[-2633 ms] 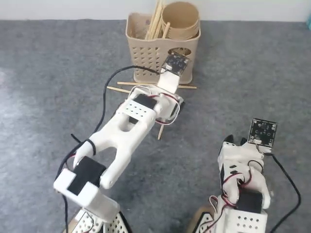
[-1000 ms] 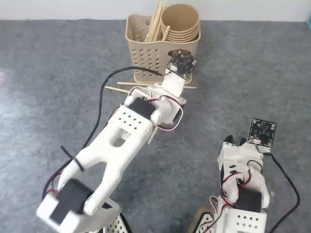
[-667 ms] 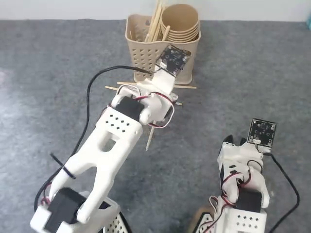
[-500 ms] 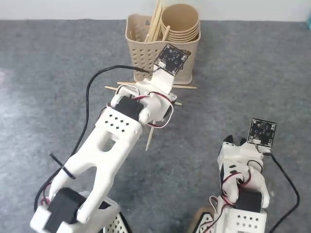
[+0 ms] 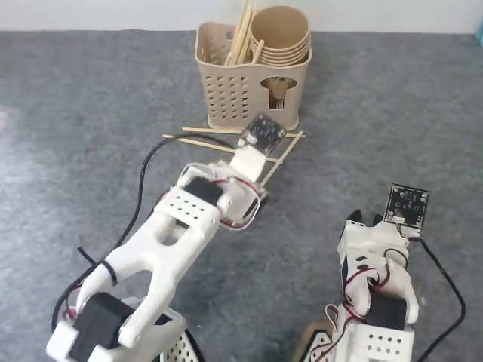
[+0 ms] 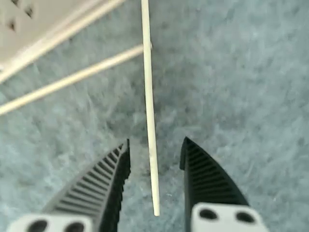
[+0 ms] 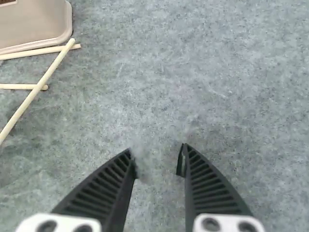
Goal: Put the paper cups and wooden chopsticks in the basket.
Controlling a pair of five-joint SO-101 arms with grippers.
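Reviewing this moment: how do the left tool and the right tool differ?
The left tool has a wooden chopstick lying between its open jaws; the right tool has just carpet between its own. The left tool is out near the basket; the right tool sits farther back from it. Shared: both are open and grip nothing.

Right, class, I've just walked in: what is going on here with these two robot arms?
The left gripper is open and poised over a wooden chopstick that lies on the grey carpet in front of the basket, one finger on each side. Two more chopsticks lie nearby. The basket already holds a stack of paper cups and several upright chopsticks. The right gripper, also open, hangs over carpet, holding nothing.
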